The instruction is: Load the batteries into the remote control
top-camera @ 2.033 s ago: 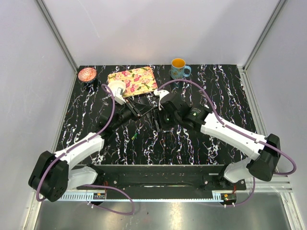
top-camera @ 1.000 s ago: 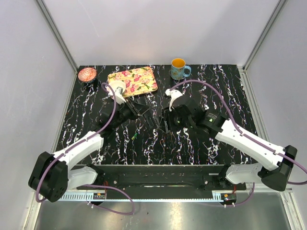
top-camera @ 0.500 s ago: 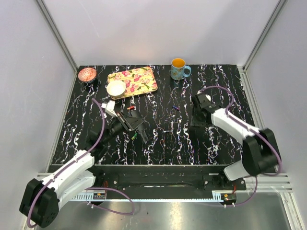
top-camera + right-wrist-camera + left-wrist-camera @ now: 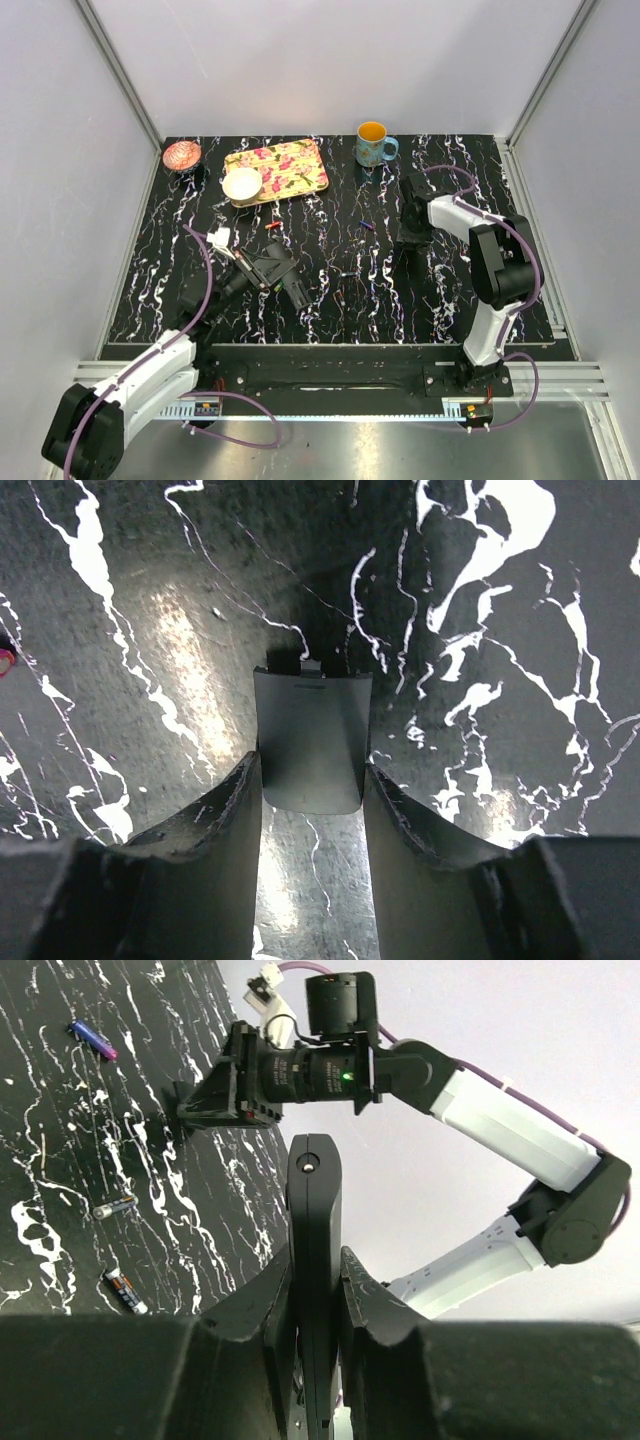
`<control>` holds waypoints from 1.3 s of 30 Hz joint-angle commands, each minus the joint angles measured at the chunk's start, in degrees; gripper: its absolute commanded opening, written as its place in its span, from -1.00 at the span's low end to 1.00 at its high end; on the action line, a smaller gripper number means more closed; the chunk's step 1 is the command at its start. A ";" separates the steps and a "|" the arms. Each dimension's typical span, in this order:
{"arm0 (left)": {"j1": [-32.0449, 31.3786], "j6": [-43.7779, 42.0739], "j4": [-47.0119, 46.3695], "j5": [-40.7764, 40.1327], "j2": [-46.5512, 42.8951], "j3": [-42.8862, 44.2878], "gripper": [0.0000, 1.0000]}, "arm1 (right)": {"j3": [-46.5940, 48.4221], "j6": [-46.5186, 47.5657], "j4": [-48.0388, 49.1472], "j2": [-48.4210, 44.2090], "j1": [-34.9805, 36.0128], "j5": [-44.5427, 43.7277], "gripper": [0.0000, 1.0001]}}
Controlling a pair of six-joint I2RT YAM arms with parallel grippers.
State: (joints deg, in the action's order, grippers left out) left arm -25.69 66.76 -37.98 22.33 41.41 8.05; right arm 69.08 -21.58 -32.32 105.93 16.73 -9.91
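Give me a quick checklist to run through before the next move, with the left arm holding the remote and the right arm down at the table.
1. Remote clamped between the left fingers: ok.
2. Right fingers free to take a battery: not ok, shut on a dark tabbed panel.
3. Batteries loose on the table: ok; purple-blue battery, second battery and third battery show.
4. Remote's battery compartment open: ok, its cover is in the right fingers.
5. Arms apart from each other: ok in the top view.
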 commanded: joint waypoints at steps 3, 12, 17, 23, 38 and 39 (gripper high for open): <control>0.21 3.02 -13.88 2.55 1.22 0.47 -1.00 | 1.32 1.02 0.24 3.05 -0.82 2.70 -0.58; 0.20 1.27 -8.35 4.48 2.71 3.72 -1.00 | -1.23 -1.00 1.47 -1.59 -0.82 1.39 0.31; 0.29 -0.14 -5.27 4.22 2.54 4.86 -1.00 | -0.09 -1.97 0.59 -8.62 -0.65 0.86 0.54; 0.29 -1.46 -2.10 2.55 1.31 5.13 -1.00 | -2.97 -1.80 12.40 -14.87 2.16 2.97 0.42; 0.21 -4.18 5.81 0.79 -2.56 6.27 -1.00 | 12.82 11.90 19.14 8.84 6.65 7.63 0.34; 0.20 -4.18 6.07 0.70 -2.65 6.27 -1.00 | 13.62 12.79 18.61 10.60 6.91 7.28 0.33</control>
State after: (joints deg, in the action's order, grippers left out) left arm -25.65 64.29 -32.21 24.47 40.12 11.55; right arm 76.84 -13.96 -15.35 113.82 22.37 -0.60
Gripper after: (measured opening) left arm 0.222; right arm 0.667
